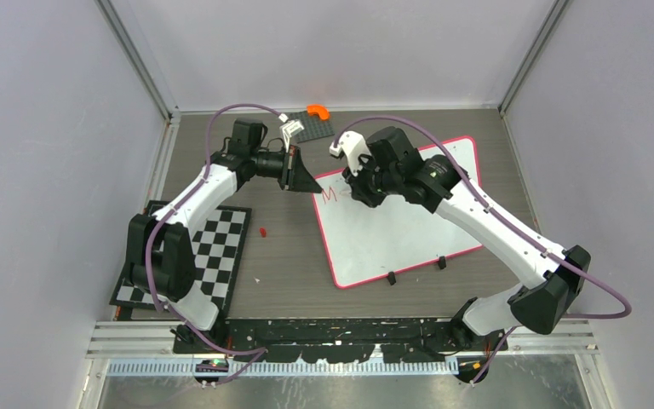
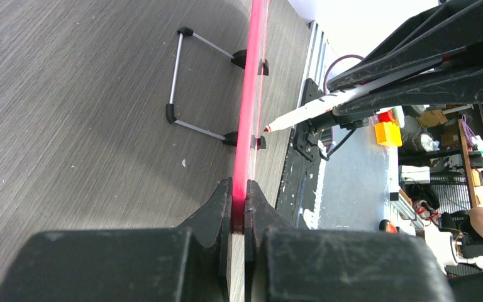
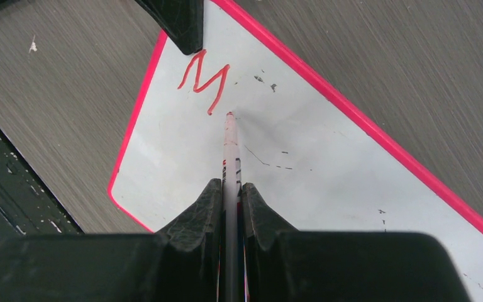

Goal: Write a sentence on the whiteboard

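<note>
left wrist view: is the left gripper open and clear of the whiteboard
No, the left gripper has its jaws closed on the pink rim of the whiteboard.

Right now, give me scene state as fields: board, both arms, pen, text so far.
whiteboard: on the table, right of centre, pink rim
left fingers: shut on the whiteboard's rim, near its far-left corner
right fingers: shut on the marker, which points at the board
marker tip: beside the M's last stroke; contact unclear
written: one red M only
off-board: checkerboard mat on the left; grey studded plate at the far side
</note>
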